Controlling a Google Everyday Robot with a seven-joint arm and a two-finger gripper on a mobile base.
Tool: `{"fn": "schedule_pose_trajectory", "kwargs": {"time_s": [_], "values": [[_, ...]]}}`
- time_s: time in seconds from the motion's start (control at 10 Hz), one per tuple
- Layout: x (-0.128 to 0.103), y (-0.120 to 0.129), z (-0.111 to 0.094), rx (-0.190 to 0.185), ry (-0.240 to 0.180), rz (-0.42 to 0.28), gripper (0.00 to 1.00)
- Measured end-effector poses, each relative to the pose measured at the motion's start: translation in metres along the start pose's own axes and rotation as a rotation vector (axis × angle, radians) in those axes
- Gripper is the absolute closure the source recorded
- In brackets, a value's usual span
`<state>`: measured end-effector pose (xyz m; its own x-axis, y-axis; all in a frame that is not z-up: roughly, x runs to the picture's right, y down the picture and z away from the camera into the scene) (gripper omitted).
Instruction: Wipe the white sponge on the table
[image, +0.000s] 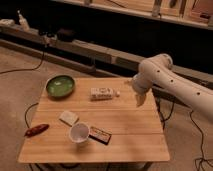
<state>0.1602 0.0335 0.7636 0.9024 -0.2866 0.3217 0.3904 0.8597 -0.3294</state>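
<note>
The white sponge (69, 118) lies flat on the left part of the table (131, 131), just up and left of a white cup. My gripper (139, 98) hangs from the white arm over the table's right rear edge, pointing down. It is far to the right of the sponge, open, and holds nothing.
A green bowl (60, 85) sits at the rear left corner. A long white printed bottle (102, 93) lies at rear centre. Near the front stand a white cup (79, 133) and a dark flat packet (100, 135). A red object (36, 130) overhangs the left edge. Cables run across the floor.
</note>
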Motion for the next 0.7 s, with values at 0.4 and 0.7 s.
{"fn": "schedule_pose_trajectory", "kwargs": {"time_s": [0.4, 0.7], "values": [[-0.048, 0.010, -0.001, -0.082, -0.041, -0.321, 0.20], [-0.089, 0.030, 0.005, -0.198, -0.083, -0.641, 0.20]]}}
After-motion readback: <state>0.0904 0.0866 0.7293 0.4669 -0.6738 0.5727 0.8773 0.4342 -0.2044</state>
